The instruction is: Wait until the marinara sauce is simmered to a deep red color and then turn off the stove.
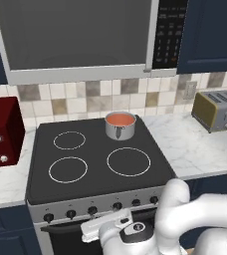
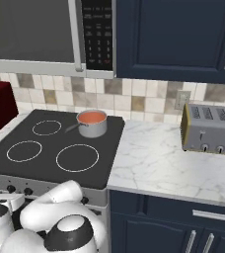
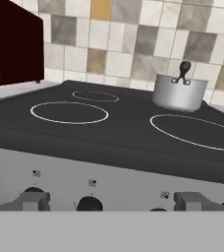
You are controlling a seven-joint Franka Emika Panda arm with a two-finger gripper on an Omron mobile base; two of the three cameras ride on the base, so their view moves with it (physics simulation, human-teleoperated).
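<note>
The marinara sauce [image 1: 120,119] [image 2: 92,117] is a pale orange-red disc inside a shiny steel saucepan [image 1: 120,130] [image 3: 179,93] on the back right ring of the black stove [image 1: 95,175] [image 2: 50,143]. In the hand view the pan's side and dark handle face me and the sauce is hidden by its wall. My gripper [image 3: 114,201] hangs low in front of the stove's silver panel, level with the row of black knobs [image 1: 92,210] [image 3: 89,203]. Its jaws stand wide open, with nothing between them.
A red microwave [image 1: 1,132] [image 3: 13,44] stands on the counter left of the stove. A silver toaster [image 1: 217,109] [image 2: 210,128] sits on the marble counter [image 2: 159,158] to the right. A large grey microwave [image 1: 75,35] hangs above the cooktop.
</note>
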